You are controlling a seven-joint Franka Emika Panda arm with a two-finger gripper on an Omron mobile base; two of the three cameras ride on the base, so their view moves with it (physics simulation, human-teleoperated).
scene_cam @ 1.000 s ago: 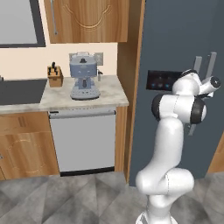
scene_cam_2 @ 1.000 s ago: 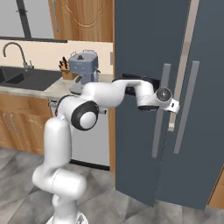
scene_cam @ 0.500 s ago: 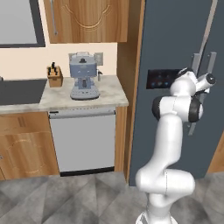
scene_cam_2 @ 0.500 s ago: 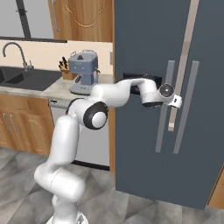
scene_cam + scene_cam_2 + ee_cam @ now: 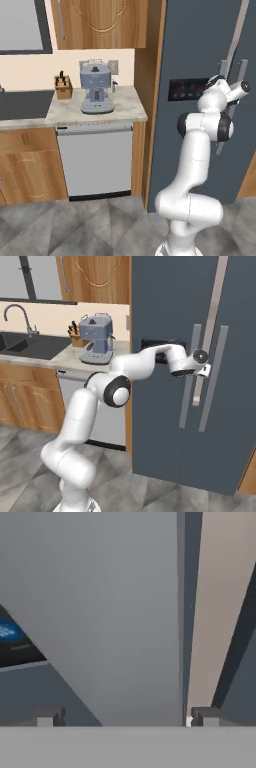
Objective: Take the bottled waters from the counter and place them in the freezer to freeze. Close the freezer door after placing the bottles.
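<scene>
One freezer (image 5: 165,301) stands right of the desk (image 5: 125,106), with two long grey handles (image 5: 191,376) running vertically side by side on its closed doors. The freezer door (image 5: 200,45) carries one black dispenser panel (image 5: 186,89). The end effector (image 5: 125,717) is spread wide with nothing held, and its fingertips (image 5: 205,714) seem just short of a handle. One coffee machine (image 5: 96,86) and one knife block (image 5: 63,86) sit on the desk.
</scene>
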